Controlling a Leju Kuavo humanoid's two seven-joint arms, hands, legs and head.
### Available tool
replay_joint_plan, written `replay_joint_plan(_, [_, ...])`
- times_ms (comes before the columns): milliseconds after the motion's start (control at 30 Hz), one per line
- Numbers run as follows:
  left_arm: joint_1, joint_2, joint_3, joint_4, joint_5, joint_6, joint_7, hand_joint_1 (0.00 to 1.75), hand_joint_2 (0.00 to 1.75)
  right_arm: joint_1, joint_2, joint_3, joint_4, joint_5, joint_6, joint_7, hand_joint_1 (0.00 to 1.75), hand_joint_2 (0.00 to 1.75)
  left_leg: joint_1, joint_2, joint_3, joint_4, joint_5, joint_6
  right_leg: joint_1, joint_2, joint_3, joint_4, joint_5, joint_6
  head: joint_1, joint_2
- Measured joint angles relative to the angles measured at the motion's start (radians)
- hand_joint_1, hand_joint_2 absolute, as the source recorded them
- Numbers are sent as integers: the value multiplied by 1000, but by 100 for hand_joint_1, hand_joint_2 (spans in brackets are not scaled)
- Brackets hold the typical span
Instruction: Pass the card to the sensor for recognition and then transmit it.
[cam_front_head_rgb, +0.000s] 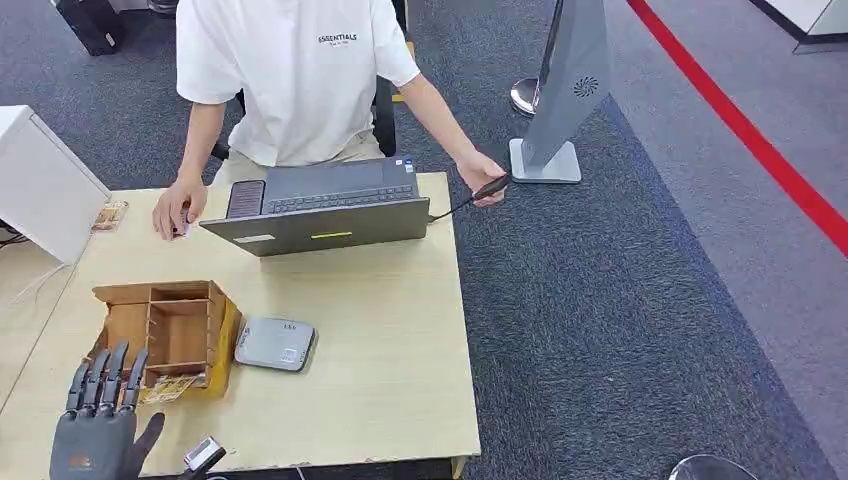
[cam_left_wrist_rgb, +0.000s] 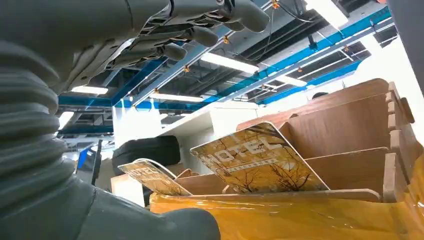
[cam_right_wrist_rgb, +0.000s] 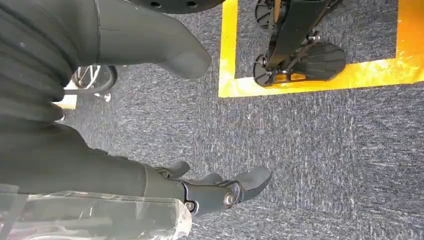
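A wooden card holder (cam_front_head_rgb: 172, 332) stands at the table's near left, wrapped in yellow tape below. Gold "HOTEL" cards (cam_left_wrist_rgb: 255, 159) lean in its front slot (cam_front_head_rgb: 170, 388); a second card (cam_left_wrist_rgb: 152, 177) tilts beside the first. My left hand (cam_front_head_rgb: 100, 420) hovers just in front of the holder, fingers straight and apart, holding nothing. A flat grey sensor pad (cam_front_head_rgb: 275, 343) lies right of the holder. My right hand (cam_right_wrist_rgb: 215, 190) hangs over the carpet, fingers spread and empty.
A person in a white shirt (cam_front_head_rgb: 290, 70) sits behind an open grey laptop (cam_front_head_rgb: 325, 208), one hand on the table, the other holding a cable. A white box (cam_front_head_rgb: 40, 185) stands at the left edge. A grey stand (cam_front_head_rgb: 560, 90) rises on the carpet.
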Motion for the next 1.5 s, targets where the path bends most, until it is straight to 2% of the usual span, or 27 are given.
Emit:
replay_joint_plan(1400, [0,0,0,0,0,0,0,0,175,0,0,0,-1,0,0,0,0,175,0,0,0,0,0,0,0,0,0,0,0,0,0,0])
replay_joint_plan(1500, [-8,6,0,1,26,0,0,0,175,0,0,0,-1,11,10,-4,0,175,0,0,0,0,0,0,0,0,0,0,0,0,0,0])
